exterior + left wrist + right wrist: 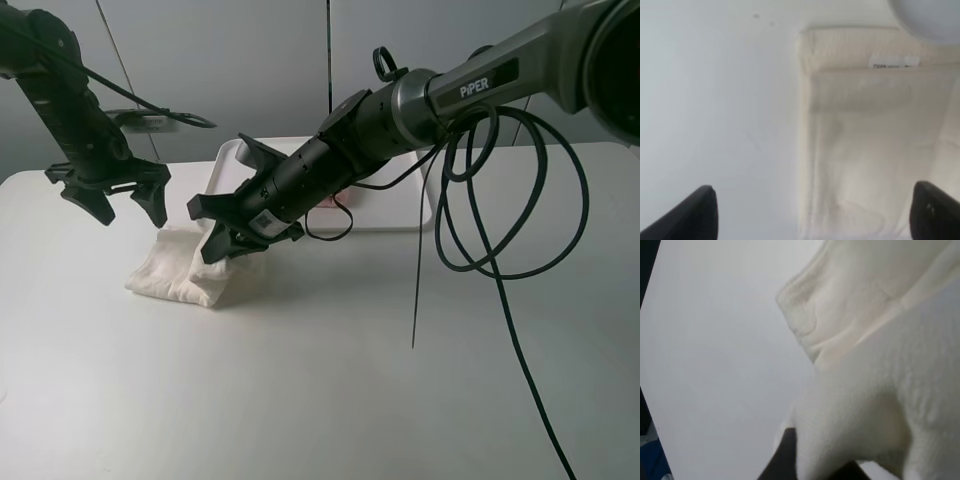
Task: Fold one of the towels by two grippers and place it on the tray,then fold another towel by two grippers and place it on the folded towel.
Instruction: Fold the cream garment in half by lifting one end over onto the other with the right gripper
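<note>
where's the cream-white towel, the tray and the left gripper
cream-white towel [180,272]: exterior high view, on its bunched middle.
tray [395,208]: exterior high view, on its bare floor near the right end.
left gripper [131,218]: exterior high view, midway between its open fingertips.

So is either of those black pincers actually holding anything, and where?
Yes: the right pincer is shut on the cream-white terry towel, pinching a bunched, lifted edge. The left pincer hangs open above it, holding nothing.

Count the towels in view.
1 for sure: cream-white towel, bunched on the table in the shut right gripper. The arm hides much of the tray; another may lie there.
</note>
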You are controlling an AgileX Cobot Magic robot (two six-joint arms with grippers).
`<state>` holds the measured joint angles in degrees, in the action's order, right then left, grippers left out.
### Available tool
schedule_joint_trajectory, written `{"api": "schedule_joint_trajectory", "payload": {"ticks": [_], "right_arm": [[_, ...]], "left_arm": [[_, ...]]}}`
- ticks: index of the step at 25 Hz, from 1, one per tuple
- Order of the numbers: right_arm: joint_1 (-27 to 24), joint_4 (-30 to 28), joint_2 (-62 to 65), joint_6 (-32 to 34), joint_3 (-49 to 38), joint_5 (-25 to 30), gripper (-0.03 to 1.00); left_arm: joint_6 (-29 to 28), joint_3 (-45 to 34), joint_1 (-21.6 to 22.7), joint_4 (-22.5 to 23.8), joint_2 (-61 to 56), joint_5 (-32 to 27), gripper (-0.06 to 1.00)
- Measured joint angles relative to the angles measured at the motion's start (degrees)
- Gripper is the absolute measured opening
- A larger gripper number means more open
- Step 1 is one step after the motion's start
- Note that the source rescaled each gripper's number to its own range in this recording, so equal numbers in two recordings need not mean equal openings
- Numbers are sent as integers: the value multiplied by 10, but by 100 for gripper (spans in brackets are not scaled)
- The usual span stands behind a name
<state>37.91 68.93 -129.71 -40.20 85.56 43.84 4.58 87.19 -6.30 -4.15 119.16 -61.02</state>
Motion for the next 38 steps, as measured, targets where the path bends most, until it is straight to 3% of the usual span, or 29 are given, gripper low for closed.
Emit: {"api": "schedule_joint_trajectory", "payload": {"ticks": [10, 16, 38], "right_arm": [[0, -6, 0, 5, 0, -2, 3], [0, -6, 0, 5, 0, -2, 3], [0, -6, 0, 5, 0, -4, 3]], "left_arm": [[0, 0, 11, 17, 7, -5, 98], [-38, 0, 11, 56, 40, 7, 98], [-46, 0, 11, 55, 91, 38, 98]]}}
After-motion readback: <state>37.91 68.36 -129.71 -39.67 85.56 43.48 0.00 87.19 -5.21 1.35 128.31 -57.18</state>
